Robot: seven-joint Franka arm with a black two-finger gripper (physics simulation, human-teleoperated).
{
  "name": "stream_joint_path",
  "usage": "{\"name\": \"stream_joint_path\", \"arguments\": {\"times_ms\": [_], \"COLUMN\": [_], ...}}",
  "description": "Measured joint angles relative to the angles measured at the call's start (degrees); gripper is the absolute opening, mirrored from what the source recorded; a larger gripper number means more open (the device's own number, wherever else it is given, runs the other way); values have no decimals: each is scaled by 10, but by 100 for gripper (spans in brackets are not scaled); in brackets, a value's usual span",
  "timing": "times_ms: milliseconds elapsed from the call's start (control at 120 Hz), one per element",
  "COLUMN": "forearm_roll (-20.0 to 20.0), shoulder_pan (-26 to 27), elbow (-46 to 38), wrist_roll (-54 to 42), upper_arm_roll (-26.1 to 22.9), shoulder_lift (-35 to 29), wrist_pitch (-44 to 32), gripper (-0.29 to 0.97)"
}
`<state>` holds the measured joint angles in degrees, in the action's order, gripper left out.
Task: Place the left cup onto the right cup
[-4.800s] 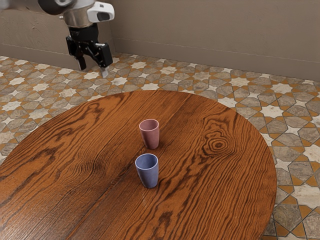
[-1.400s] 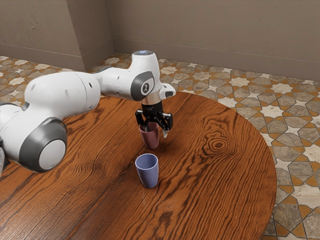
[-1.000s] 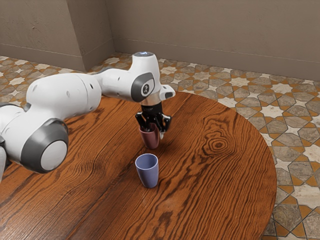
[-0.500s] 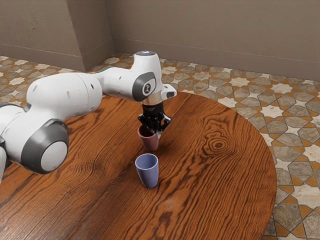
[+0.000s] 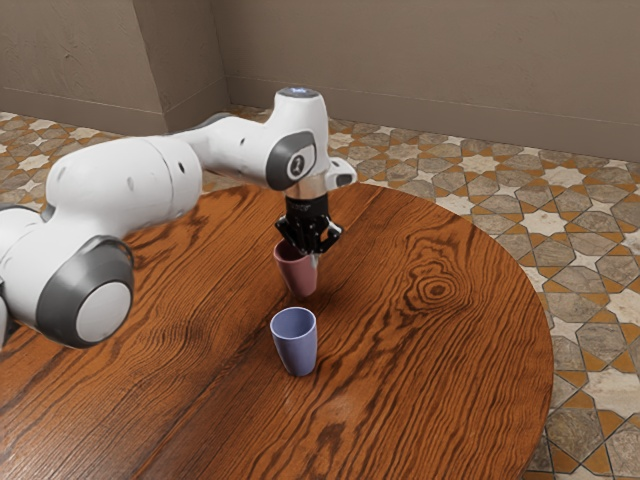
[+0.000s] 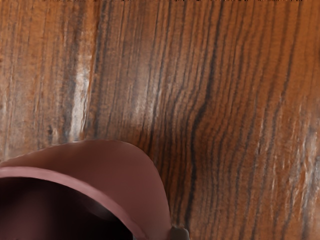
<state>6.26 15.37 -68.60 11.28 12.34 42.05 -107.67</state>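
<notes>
A pink cup (image 5: 296,274) hangs a little above the round wooden table (image 5: 440,380), tilted slightly. My black gripper (image 5: 305,252) is shut on its rim from above. In the wrist view the pink cup (image 6: 100,175) looms large just under my hand, its dark inside showing. A blue-purple cup (image 5: 294,340) stands upright on the table, in front of the pink cup and closer to the camera in the exterior view, apart from it.
The white arm (image 5: 150,190) reaches in from the exterior view's left over the table. Beyond the table's edge lies a patterned tile floor (image 5: 560,200), with beige walls behind.
My gripper came down over the pink cup, shut on its rim, and has lifted it slightly off the table. The blue-purple cup has stayed put.
</notes>
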Motion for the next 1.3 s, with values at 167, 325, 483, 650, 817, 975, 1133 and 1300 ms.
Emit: {"name": "stream_joint_path", "arguments": {"times_ms": [167, 325, 483, 650, 817, 975, 1133, 1300], "forearm_roll": [-14, -20, -30, -33, -33, -34, -34, -39], "shoulder_pan": [16, 21, 24, 44, 58, 64, 66, 67], "elbow": [-12, -75, -154, -188, -205, -215, -246, -268], "wrist_roll": [6, 11, 19, 30, 40, 49, 57, 67], "upper_arm_roll": [-2, -18, -49, -58, -59, -62, -63, -63], "shoulder_lift": [-68, -152, -226, -251, -259, -265, -283, -294], "wrist_pitch": [29, 54, 66, 72, 75, 76, 76, 70], "gripper": [-11, -11, -11, -11, -11, -11, -11, -11]}}
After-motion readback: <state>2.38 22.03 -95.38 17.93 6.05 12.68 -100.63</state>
